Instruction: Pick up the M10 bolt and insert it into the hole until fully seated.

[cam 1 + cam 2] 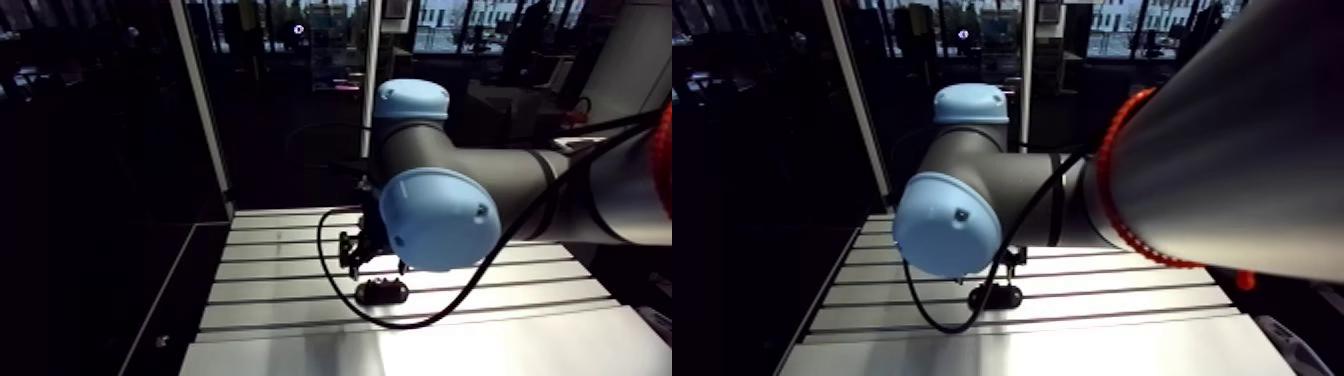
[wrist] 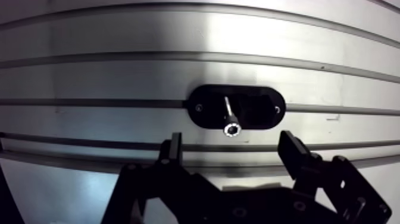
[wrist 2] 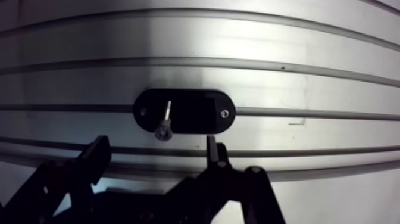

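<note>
A black oblong block (image 2: 262, 108) with a screw at each end lies on the slotted aluminium table (image 2: 178, 36). A slim silver bolt (image 2: 230, 122) stands in the block, left of its middle, with its socket head pointing up at the wrist camera. My gripper (image 2: 231, 145) hovers above the block, open, with its fingers (image 2: 172, 149) on either side of the bolt head and not touching it. Nothing is between them. In the arm view the block (image 1: 383, 291) sits just under the wrist, and a wrist joint hides most of the gripper.
The table's slots run crosswise under the block. A smooth bright plate (image 1: 480, 350) covers the table's near part. An upright frame post (image 1: 205, 110) stands at the table's back left corner.
</note>
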`<state>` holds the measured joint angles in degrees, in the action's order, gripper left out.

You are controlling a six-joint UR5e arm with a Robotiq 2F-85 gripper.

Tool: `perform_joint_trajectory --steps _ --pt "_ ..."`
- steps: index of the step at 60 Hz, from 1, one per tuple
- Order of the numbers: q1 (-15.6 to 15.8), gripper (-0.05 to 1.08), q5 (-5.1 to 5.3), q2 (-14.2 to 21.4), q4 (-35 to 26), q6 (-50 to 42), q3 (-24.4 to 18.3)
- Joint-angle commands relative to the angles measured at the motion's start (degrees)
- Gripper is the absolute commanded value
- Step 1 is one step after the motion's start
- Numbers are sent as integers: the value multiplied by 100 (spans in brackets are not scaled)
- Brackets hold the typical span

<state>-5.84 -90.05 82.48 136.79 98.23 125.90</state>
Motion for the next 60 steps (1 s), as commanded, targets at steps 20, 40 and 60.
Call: perform_joint_trajectory --steps 20,40,60 --pt "-40 28 36 0 292 15 142" --pt "-49 34 36 -25 292 17 133" --pt "-57 40 36 -137 301 9 117"
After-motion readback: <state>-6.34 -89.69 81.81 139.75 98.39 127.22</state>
